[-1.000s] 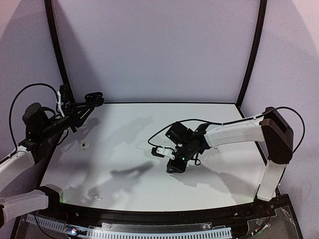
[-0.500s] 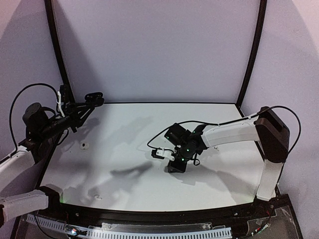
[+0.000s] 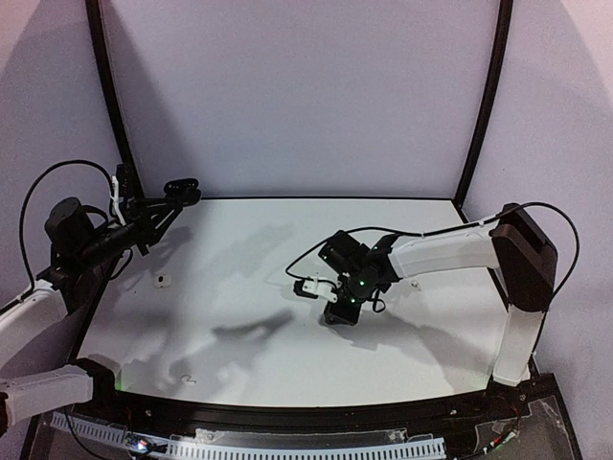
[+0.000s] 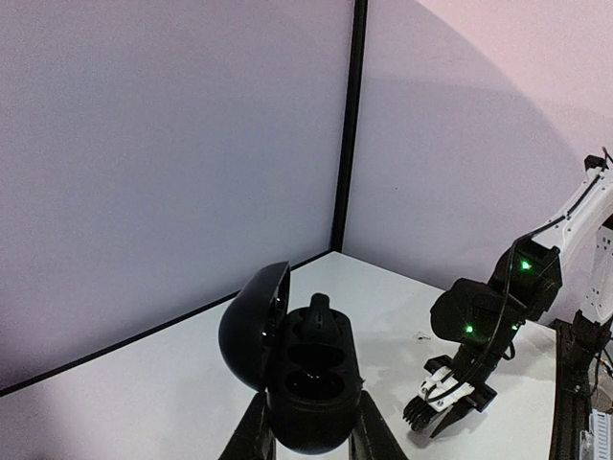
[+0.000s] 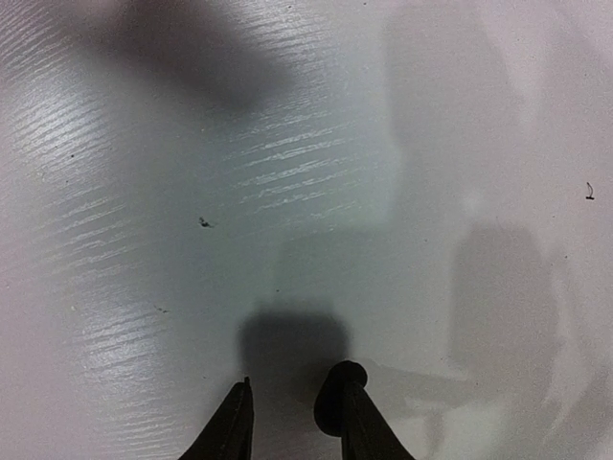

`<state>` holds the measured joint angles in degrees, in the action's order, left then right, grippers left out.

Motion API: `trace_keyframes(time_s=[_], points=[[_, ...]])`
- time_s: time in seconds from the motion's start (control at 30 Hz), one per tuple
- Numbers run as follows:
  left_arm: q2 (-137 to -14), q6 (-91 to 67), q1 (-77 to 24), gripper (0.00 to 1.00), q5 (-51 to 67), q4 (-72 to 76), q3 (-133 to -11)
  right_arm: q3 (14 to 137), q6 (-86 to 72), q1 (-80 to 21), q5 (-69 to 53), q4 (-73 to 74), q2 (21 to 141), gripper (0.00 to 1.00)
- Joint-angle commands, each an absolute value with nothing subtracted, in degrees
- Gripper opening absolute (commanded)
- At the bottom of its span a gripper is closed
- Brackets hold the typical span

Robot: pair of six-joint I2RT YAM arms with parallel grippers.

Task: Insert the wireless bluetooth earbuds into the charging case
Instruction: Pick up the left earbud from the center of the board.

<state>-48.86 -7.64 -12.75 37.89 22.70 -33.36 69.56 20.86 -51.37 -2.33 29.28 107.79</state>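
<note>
My left gripper (image 3: 182,188) is raised over the table's far left corner, shut on an open black charging case (image 4: 308,383). Its lid stands open to the left. One black earbud (image 4: 321,317) sits upright in the far slot, and the two nearer cavities are empty. My right gripper (image 3: 338,316) hangs just above the table's middle, also in the left wrist view (image 4: 448,414). Its jaws are narrow, with a small black earbud (image 5: 337,388) at the right fingertip. A small white piece (image 3: 163,280) lies on the table at the left. The other buds are out of view.
The white table (image 3: 249,287) is walled by pale panels with black corner posts (image 3: 484,105). A tiny speck (image 3: 189,379) lies near the front left edge. A small dark crumb (image 5: 589,191) lies to the right of my right gripper.
My right gripper has shifted slightly toward the far side and a little up from the table. The left arm and its case have stayed still.
</note>
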Motion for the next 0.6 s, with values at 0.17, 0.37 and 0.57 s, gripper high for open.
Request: trace_keyframes(time_s=[0.17, 0.37, 0.57], points=[[-48.86, -7.1, -12.96, 0.01, 37.95, 23.09, -33.66, 70.59, 21.97, -49.67, -0.18, 29.71, 108.83, 0.26], [-49.08, -7.05, -12.94, 0.01, 37.96, 23.29, -33.75, 70.65, 22.72, -49.27, -0.18, 29.54, 109.11, 0.2], [-48.97, -6.97, -12.99, 0.01, 37.95, 23.2, -33.76, 71.12, 22.62, -48.63, 1.27, 30.19, 109.68, 0.11]])
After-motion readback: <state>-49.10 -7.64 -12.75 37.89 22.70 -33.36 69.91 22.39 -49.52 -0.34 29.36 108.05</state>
